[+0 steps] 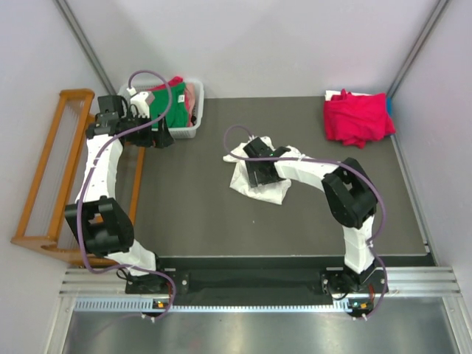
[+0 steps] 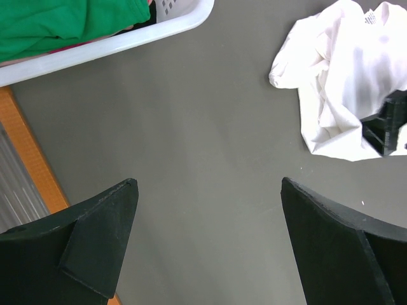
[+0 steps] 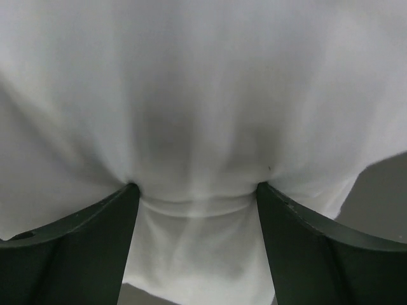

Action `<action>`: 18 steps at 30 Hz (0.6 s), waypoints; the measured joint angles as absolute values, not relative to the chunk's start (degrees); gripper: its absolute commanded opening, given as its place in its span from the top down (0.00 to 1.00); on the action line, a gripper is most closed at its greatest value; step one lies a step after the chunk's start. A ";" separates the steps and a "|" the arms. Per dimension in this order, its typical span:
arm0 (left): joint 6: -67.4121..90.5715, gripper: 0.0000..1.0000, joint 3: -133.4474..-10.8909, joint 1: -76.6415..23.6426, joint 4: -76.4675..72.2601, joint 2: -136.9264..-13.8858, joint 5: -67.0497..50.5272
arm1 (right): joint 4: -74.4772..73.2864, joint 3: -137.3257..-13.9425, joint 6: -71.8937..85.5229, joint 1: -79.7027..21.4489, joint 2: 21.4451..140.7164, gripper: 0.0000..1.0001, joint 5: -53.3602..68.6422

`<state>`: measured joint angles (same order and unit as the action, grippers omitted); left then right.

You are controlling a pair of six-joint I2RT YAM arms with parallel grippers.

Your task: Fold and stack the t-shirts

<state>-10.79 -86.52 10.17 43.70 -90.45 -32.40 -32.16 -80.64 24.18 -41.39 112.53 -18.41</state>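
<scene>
Your left arm reaches far out to the left, elbow folded low near its base and forearm stretched toward the far-left corner, so the left tool (image 1: 158, 138) hangs just beside the white basket (image 1: 193, 133). Its fingers are spread wide with nothing between them, and its wrist camera looks at a slant at bare dark surface (image 2: 203, 114) (the basket with its green cloth, a strip of the orange rack (image 2: 32, 152), and the white t-shirt with the right tool's tip show along that view's edges). The green t-shirt (image 1: 173, 107) lies in the basket with some red cloth behind it. Your right arm rises from its base, bends at a high elbow and sends the forearm leftward and down to mid-surface, where the right tool (image 1: 257, 173) sits on the crumpled white t-shirt (image 1: 240, 182). In the right wrist view, that tool's fingers (image 3: 95, 235) stand apart with their tips pressed into the white cloth, and a small ridge of fabric is gathered between them. They are spread rather than pinched together. A heap of crimson t-shirts (image 1: 358, 118) rests at the far-right corner of the surface, well apart from both tools.
</scene>
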 measured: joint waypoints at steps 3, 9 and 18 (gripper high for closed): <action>-10.85 0.02 -86.50 10.28 43.70 -90.39 -32.69 | -30.70 -80.34 24.80 -41.41 114.15 0.24 -18.13; -10.85 0.02 -86.50 10.48 43.83 -90.39 -33.69 | -32.27 -81.54 24.03 -41.47 114.17 0.23 -18.85; -10.59 0.02 -86.52 10.48 44.21 -90.39 -36.29 | -38.00 -89.84 20.97 -42.11 112.14 0.22 -23.83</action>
